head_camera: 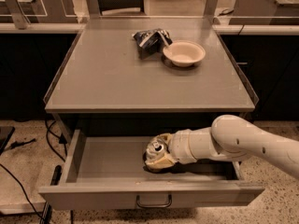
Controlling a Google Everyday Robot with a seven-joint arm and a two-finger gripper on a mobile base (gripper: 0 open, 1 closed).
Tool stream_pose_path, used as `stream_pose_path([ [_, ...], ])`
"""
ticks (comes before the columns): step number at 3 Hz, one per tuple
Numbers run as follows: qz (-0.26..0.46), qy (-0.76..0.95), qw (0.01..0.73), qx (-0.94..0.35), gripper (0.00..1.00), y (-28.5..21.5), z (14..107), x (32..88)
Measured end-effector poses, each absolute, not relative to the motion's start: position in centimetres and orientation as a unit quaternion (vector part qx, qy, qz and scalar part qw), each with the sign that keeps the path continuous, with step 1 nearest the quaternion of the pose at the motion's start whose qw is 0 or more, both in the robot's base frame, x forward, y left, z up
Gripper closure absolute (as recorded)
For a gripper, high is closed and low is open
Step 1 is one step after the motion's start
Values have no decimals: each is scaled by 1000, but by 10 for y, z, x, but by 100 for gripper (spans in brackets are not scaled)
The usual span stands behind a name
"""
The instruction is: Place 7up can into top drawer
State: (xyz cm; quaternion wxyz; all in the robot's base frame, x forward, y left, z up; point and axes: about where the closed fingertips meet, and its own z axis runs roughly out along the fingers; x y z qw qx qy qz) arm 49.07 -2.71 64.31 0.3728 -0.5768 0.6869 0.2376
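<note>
The top drawer (pixel 93 160) is pulled open below the grey table; its flat front panel carries a small curved handle (pixel 153 202). The 7up can (pixel 154 149), silver top showing, sits inside the drawer near its middle, low against the drawer floor. My gripper (pixel 158 155) reaches in from the right on a white arm (pixel 243 141), and its cream fingers (pixel 161 162) are closed around the can.
On the grey table top (pixel 103 78) a dark shiny snack bag (pixel 149 40) lies at the back beside a shallow cream bowl (pixel 184 53). Black cables (pixel 28 171) run over the floor at the left. Dark cabinets stand on both sides.
</note>
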Motion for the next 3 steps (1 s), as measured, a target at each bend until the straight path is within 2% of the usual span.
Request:
stream_pose_path([
  [1, 238, 687, 373, -577, 81, -27, 643, 491],
  [3, 238, 687, 373, -577, 35, -27, 643, 491],
])
